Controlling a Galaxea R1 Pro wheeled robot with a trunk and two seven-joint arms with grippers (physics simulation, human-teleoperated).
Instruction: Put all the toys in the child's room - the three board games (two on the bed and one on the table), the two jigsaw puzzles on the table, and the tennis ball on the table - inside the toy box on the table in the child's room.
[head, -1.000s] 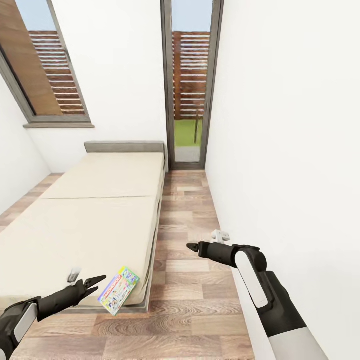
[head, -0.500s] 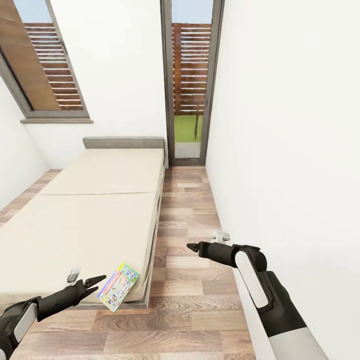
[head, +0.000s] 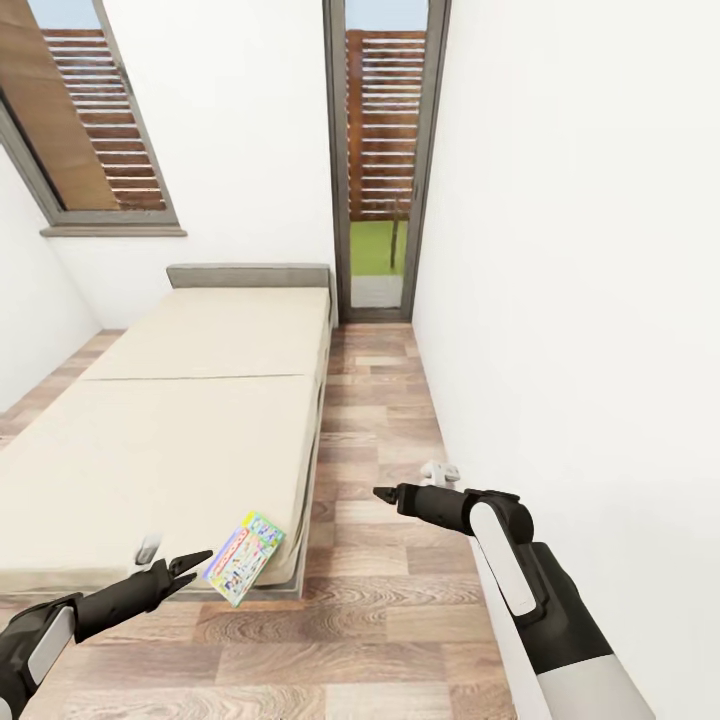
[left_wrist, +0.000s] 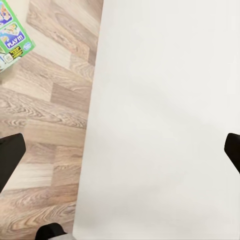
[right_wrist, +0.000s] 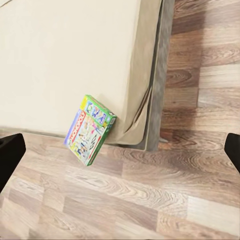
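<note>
Lying just ahead of the left gripper (head: 200, 559) and a little to its right, the board game (head: 242, 558) rests tilted on the near corner of the bed (head: 180, 430), its lower end hanging past the mattress edge over the wood floor (head: 380, 620). The carton's long axis runs diagonally — from its low end near the fingertips up and away toward the bed corner — so it lies roughly in line with the left arm's reach. The left gripper is plainly the nearer; its two dark fingers are spread apart and hold nothing. The right gripper (head: 382, 493) hangs over the floor well to the right of the carton, beside the white wall (head: 580, 300); whether its jaws are parted I cannot tell from the head view.

The carton is flat, with a green border and a busy blue-and-purple printed face; in the right wrist view (right_wrist: 90, 130) it lies on its broad face, partly overhanging the mattress edge near the sagging bed corner — likely to slide if nudged rather than gripped.
</note>
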